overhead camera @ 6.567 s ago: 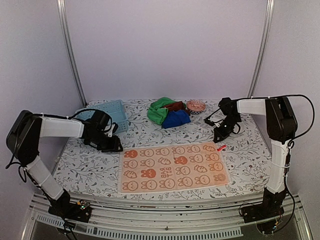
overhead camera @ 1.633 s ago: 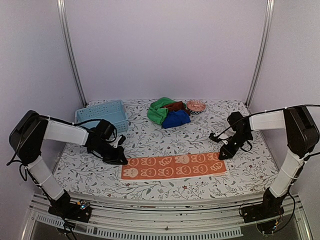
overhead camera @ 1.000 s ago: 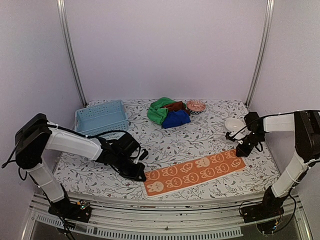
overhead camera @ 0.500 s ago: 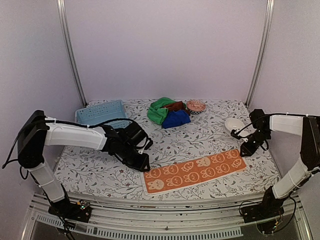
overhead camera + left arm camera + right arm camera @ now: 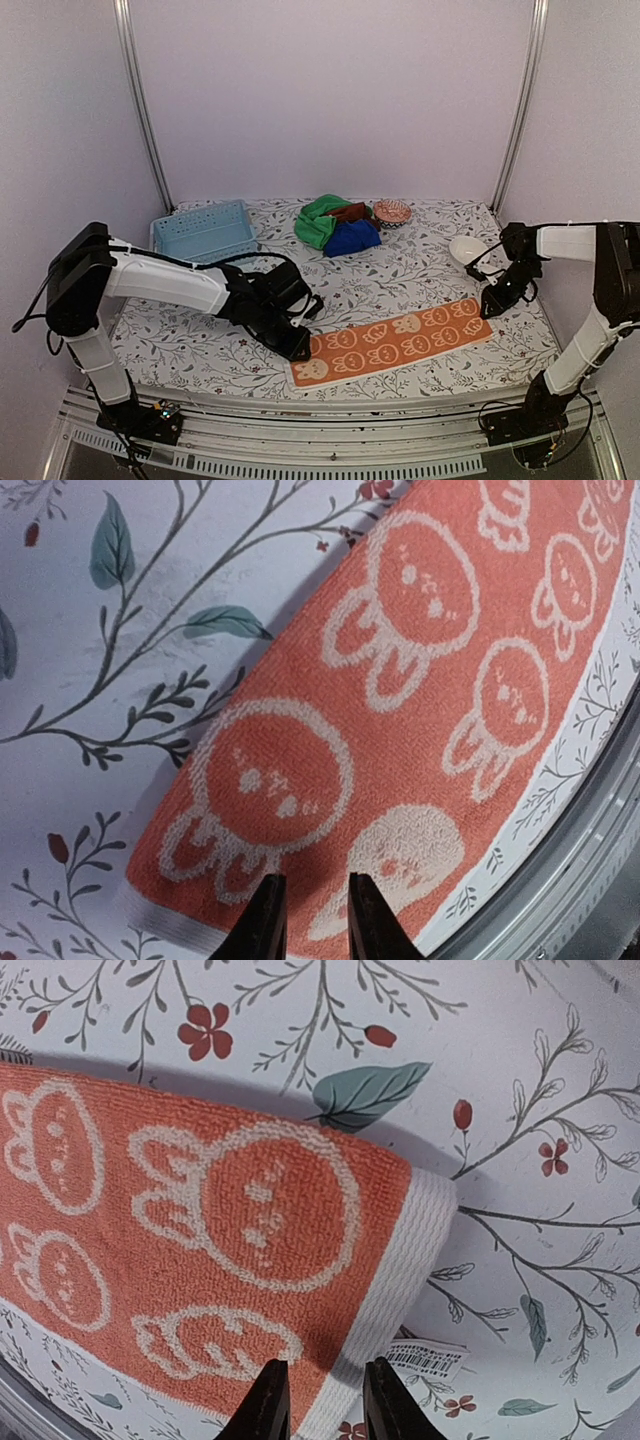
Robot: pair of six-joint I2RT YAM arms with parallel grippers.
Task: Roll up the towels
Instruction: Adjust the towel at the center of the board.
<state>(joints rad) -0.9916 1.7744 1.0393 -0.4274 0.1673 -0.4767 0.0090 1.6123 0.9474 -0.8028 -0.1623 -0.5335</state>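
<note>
Four towels lie on a floral-print table [image 5: 180, 330]. One, the orange towel [image 5: 400, 340] with cream rabbit faces, is folded into a long strip. It runs diagonally across the lower centre of the top view, its left end nearer the front edge. The left gripper [image 5: 312, 905] sits low at that lower-left end. Its wrist view shows two dark fingertips a narrow gap apart above the cloth, pinching nothing. The right gripper [image 5: 322, 1390] hovers at the strip's upper-right end over the white hem, jaws likewise slightly parted and empty. Just beside that hem lies a small white tag [image 5: 425, 1357] printed with a barcode; its digits are too small to read. Piled together at the upper centre are the green towel [image 5: 318, 222], blue towel [image 5: 352, 239] and rust-brown towel [image 5: 350, 210]. A light blue basket [image 5: 205, 232] sits at the upper left, a white bowl [image 5: 466, 248] at the right.
</note>
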